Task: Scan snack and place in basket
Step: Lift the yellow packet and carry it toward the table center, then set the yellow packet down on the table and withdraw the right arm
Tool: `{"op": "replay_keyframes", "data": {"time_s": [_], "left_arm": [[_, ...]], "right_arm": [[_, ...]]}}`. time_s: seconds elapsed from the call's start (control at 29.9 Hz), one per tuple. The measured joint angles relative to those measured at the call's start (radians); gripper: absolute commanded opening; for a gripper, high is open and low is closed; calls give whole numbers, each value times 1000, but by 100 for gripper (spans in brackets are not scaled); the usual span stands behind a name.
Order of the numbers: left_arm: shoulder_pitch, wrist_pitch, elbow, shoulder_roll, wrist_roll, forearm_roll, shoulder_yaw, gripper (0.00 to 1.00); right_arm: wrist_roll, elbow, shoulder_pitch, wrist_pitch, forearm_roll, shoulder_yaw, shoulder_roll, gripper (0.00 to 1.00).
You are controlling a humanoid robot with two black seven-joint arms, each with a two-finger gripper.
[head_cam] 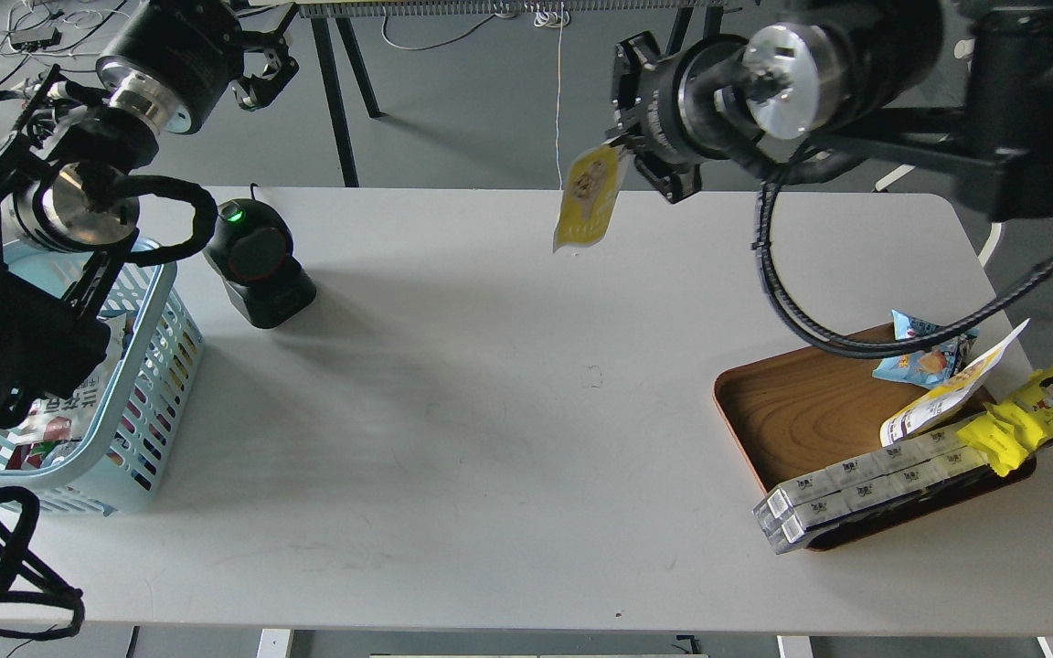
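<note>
Right claw (625, 146) pinches the flat, glossy yellow snack (588, 196) dangling below it; left claw (263, 68) hangs released, fingers apart, empty.

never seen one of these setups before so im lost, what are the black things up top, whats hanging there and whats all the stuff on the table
This is a single picture taken from a robot's own head, looking down at a white table. The two black shapes are its arms. The right claw pinches the top edge of a yellow and white snack, which dangles in the air above the table's far side. The left claw is raised at the upper left with nothing in it; whether it is open or shut is hard to tell.

On the table, at the left, stands a light blue basket with some packs already in it. Beside it is a black scanner with a green light on. At the right, a wooden tray holds a blue packet, a pouch, a bright yellow wrapper and long white boxes.
</note>
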Motion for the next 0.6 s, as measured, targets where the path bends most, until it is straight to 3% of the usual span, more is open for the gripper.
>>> {"op": "replay_keyframes", "data": {"time_s": [0.3, 0.6], "left_arm": [[-12, -1, 0, -1, 0, 0, 2, 100], [-13, -1, 0, 0, 0, 0, 2, 100]], "right_arm": [[9, -84, -122, -20, 0, 18, 165, 0], [11, -152, -233, -26, -41, 48, 192, 3]]}}
